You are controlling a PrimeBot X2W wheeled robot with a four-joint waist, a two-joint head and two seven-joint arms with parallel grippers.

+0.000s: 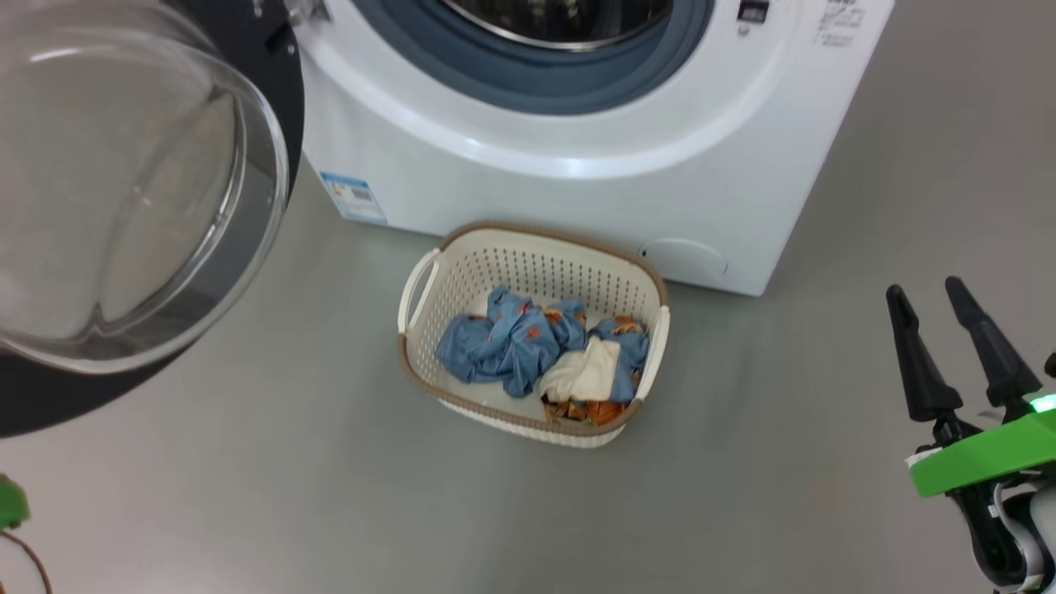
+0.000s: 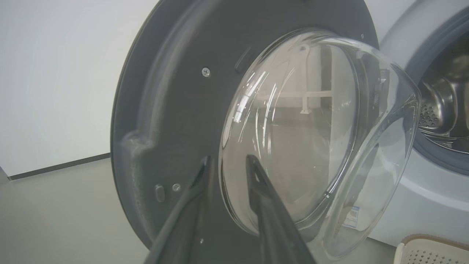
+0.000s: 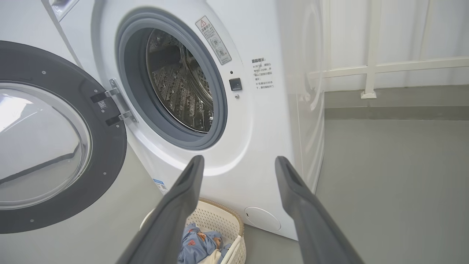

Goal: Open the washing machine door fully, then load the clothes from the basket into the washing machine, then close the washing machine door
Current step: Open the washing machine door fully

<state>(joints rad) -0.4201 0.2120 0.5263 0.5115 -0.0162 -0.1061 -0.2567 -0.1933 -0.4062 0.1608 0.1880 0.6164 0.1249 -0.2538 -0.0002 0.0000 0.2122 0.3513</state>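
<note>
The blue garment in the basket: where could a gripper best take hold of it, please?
Probably its raised crumpled ridge near the middle, from straight above: the blue garment lies bunched, and the basket walls block every side approach.

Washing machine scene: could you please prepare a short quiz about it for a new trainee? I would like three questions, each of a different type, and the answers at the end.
1. True or false: the washing machine door is shut.
2. Where are the clothes lying? A) in the drum; B) in the basket; C) on the floor.
3. Fill in the missing word: the right claw holds nothing and its two fingers stand ____ (open or shut).

Key: 1 false, the door is swung wide open; 2 B; 3 open.
</note>
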